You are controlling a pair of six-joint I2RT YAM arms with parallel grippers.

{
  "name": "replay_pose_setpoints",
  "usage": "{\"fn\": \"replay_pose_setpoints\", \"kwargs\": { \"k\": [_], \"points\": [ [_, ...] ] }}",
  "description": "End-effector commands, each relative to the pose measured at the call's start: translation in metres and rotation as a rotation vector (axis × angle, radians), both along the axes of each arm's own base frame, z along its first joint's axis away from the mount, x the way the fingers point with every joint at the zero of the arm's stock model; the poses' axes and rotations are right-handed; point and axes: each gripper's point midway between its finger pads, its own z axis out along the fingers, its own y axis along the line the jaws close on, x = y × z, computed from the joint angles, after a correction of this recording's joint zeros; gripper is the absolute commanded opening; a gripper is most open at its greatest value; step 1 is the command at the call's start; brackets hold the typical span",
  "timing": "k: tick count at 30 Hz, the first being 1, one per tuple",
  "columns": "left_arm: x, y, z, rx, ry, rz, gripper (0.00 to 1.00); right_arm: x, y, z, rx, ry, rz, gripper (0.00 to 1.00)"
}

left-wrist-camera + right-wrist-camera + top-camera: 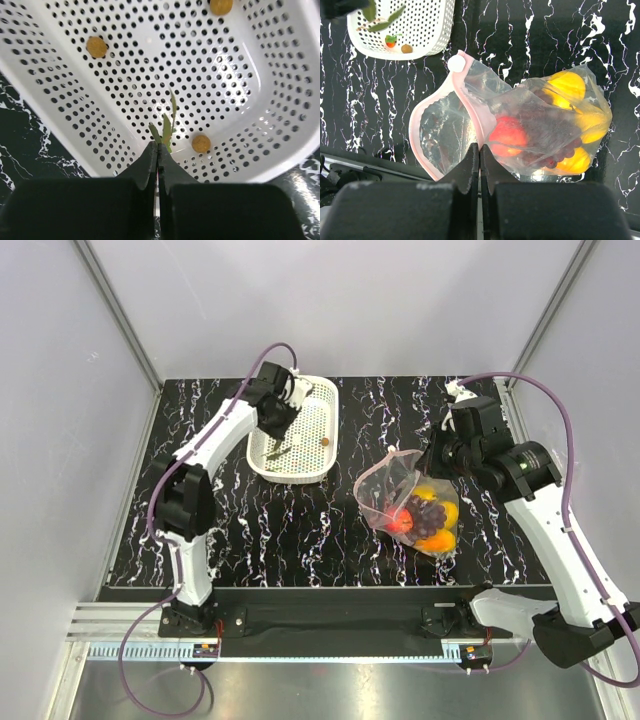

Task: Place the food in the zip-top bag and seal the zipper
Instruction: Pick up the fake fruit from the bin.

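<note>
The clear zip-top bag (405,502) lies right of centre, its mouth open. Inside are a red apple (507,135), dark grapes (545,145), yellow lemons (567,85) and an orange piece (572,161). My right gripper (426,465) is shut on the pink zipper strip (470,107) at the mouth's edge and holds it up, as the right wrist view (479,146) shows. My left gripper (277,435) is inside the white basket (325,410), shut on a green leafy piece (166,125), as the left wrist view (158,145) shows.
Three small orange-brown balls (96,46) lie on the basket floor (150,75). A small red piece (391,41) also shows in the basket in the right wrist view. Grey walls enclose the black marbled table (300,530) on three sides.
</note>
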Motion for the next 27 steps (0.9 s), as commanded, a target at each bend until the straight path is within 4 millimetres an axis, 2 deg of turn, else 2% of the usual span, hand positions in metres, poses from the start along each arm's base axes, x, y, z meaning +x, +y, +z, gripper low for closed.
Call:
{"fn": "replay_pose_setpoints", "kwargs": {
  "k": [1,8,11,14,15,17,18,19,22,23,24,26,27],
  "points": [
    [-0.003,-0.011,0.025,-0.095,-0.035,0.041,0.0,0.004,0.008,0.02,0.045,-0.052,0.017,0.0],
    [-0.012,-0.015,0.033,-0.117,-0.04,0.049,0.0,0.004,0.007,0.021,0.043,-0.054,0.015,0.0],
    [-0.018,-0.022,0.043,-0.162,-0.037,0.039,0.0,0.003,0.006,0.02,0.038,-0.055,0.011,0.0],
    [-0.029,-0.036,0.063,-0.238,-0.062,0.014,0.0,0.004,0.005,0.017,0.031,-0.052,0.009,0.0],
    [-0.035,-0.041,0.079,-0.264,-0.093,-0.002,0.0,0.005,0.005,0.017,0.032,-0.051,0.008,0.0],
    [-0.043,-0.049,0.092,-0.309,-0.117,-0.017,0.0,0.005,0.006,0.016,0.033,-0.049,0.009,0.0],
    [-0.051,-0.051,0.11,-0.336,-0.152,-0.026,0.0,0.005,0.006,0.015,0.034,-0.05,0.008,0.0],
    [-0.053,-0.053,0.118,-0.362,-0.172,-0.03,0.0,0.005,0.006,0.015,0.033,-0.051,0.009,0.0],
    [-0.074,-0.06,0.147,-0.453,-0.213,-0.063,0.0,0.005,0.007,0.013,0.033,-0.044,0.013,0.0],
    [-0.081,-0.062,0.148,-0.469,-0.208,-0.067,0.0,0.006,0.007,0.013,0.033,-0.046,0.011,0.0],
    [-0.093,-0.068,0.163,-0.497,-0.235,-0.095,0.0,0.006,0.007,0.012,0.029,-0.046,0.012,0.0],
    [-0.108,-0.079,0.173,-0.539,-0.244,-0.148,0.0,0.006,0.008,0.012,0.03,-0.045,0.017,0.0],
    [-0.12,-0.086,0.187,-0.567,-0.265,-0.19,0.0,0.008,0.008,0.011,0.03,-0.045,0.018,0.0]
  ]
}}
